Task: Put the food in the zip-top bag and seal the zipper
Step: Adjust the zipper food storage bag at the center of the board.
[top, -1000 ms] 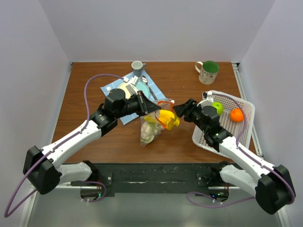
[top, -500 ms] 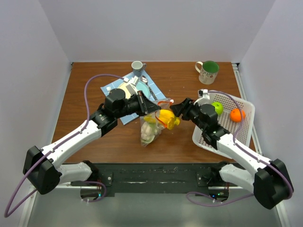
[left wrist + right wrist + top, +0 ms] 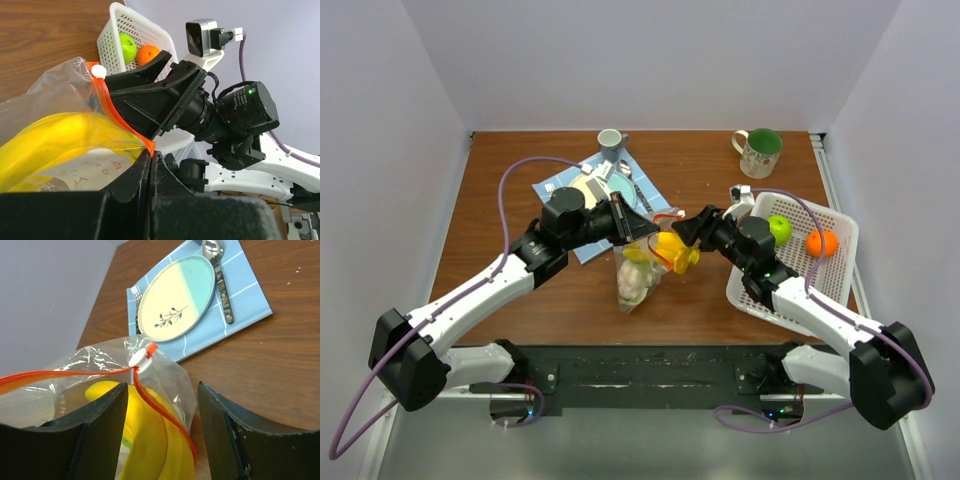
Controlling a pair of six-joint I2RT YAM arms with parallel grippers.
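Looking down on a brown wooden table (image 3: 720, 190), with the left arm (image 3: 480, 290) and the right arm (image 3: 825, 325) reaching inward from the near edge. At the right side, finds a white lattice basket (image 3: 135, 22), partly under the right arm. Near the middle, meets the zip-top bag (image 3: 632, 290), clear and crinkly, held up by its mouth between the two grippers. Behind the bag, takes in a blue checked placemat (image 3: 242, 297) carrying an oval cream-and-teal plate (image 3: 175, 297), a spoon (image 3: 220, 275) and a fork (image 3: 135, 295). Shows the left gripper (image 3: 151, 159) with fingers pressed together, pinching the zipper (image 3: 117, 116), the orange-red strip along the bag's mouth. Shows the right gripper (image 3: 161, 390) spread wide, one finger to each side of the bag's upper edge; contact with the plastic impossible to tell. Of the food, counts a yellow banana (image 3: 672, 248) at the bag's mouth, seen through the plastic in both wrist views, and a pale green leafy piece (image 3: 633, 283) lower inside the bag. Spots a green apple (image 3: 779, 228) and an orange (image 3: 822, 243) side by side in the basket. At the far edge, notes a green-lined mug (image 3: 758, 150) and a small grey cup (image 3: 610, 142). Ends on the white slider tab (image 3: 138, 359), with the two halves of the strip parted below it.
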